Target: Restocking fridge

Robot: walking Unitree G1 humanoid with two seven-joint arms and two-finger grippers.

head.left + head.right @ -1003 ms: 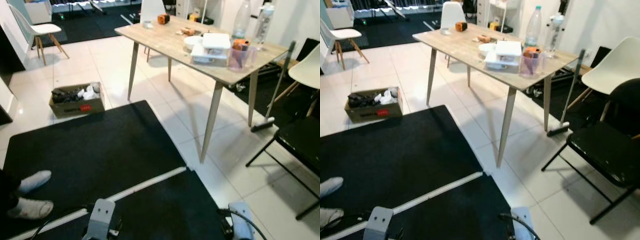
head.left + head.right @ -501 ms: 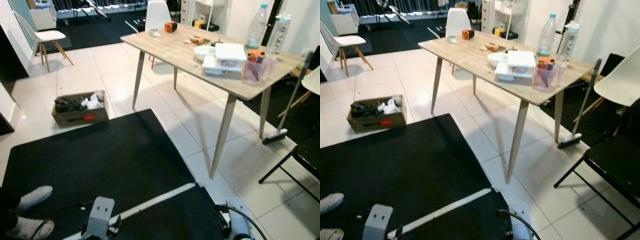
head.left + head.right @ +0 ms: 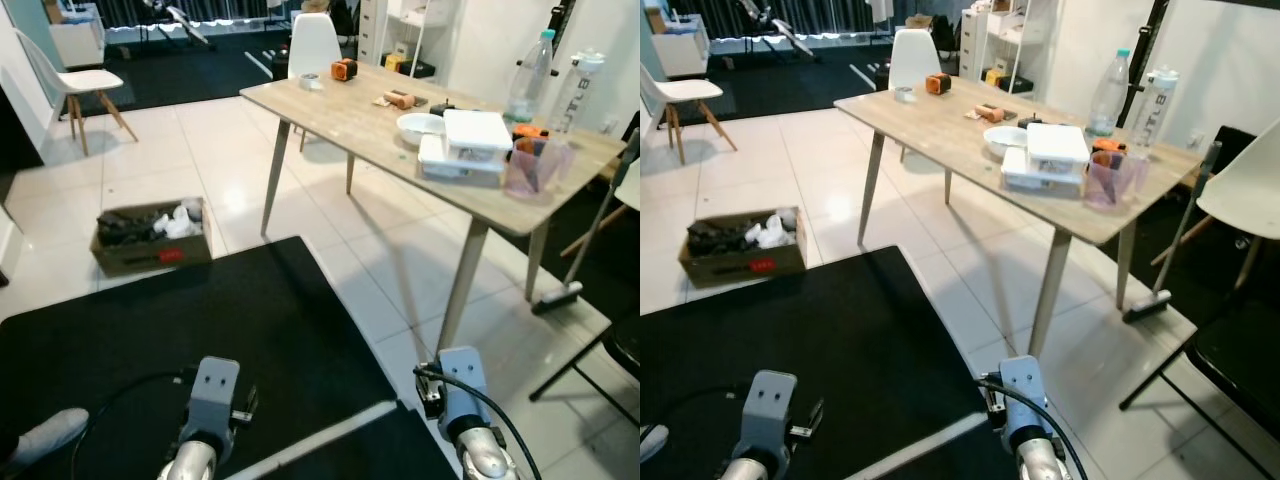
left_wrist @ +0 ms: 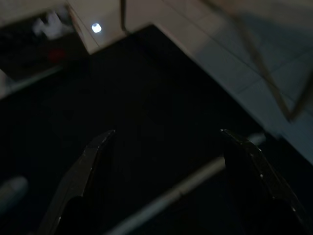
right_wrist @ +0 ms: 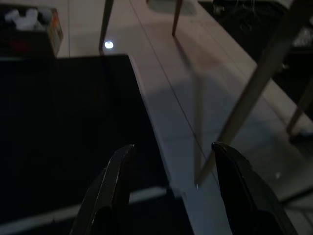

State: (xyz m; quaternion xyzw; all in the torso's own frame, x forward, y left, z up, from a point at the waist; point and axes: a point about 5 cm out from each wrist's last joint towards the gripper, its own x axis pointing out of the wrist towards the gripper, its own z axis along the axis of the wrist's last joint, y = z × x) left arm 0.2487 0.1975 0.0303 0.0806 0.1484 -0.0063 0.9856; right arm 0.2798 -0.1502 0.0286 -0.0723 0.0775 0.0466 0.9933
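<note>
A light wooden table (image 3: 360,110) stands ahead to the right. On it are stacked white lidded containers (image 3: 465,145), a white bowl (image 3: 418,126), a clear water bottle (image 3: 530,77), a shaker bottle (image 3: 578,88) and a tinted cup (image 3: 527,168) with things in it. Both arms hang low at the picture's bottom edge over the black mat. My left gripper (image 4: 167,132) is open above the dark mat, with nothing between its fingers. My right gripper (image 5: 173,145) is open too, over the mat's edge and the white tiles near a table leg.
A cardboard box (image 3: 150,232) of odds and ends sits on the tiles left of the table. White chairs (image 3: 85,80) stand at the back. A broom (image 3: 590,230) leans at the table's right end, beside a black folding chair (image 3: 1240,350). A person's socked foot (image 3: 45,435) rests on the black mat (image 3: 180,340).
The whole picture has shifted, so the camera has moved and now looks more level at the table. Both wrists show higher in the picture. The things on the table have not moved.
</note>
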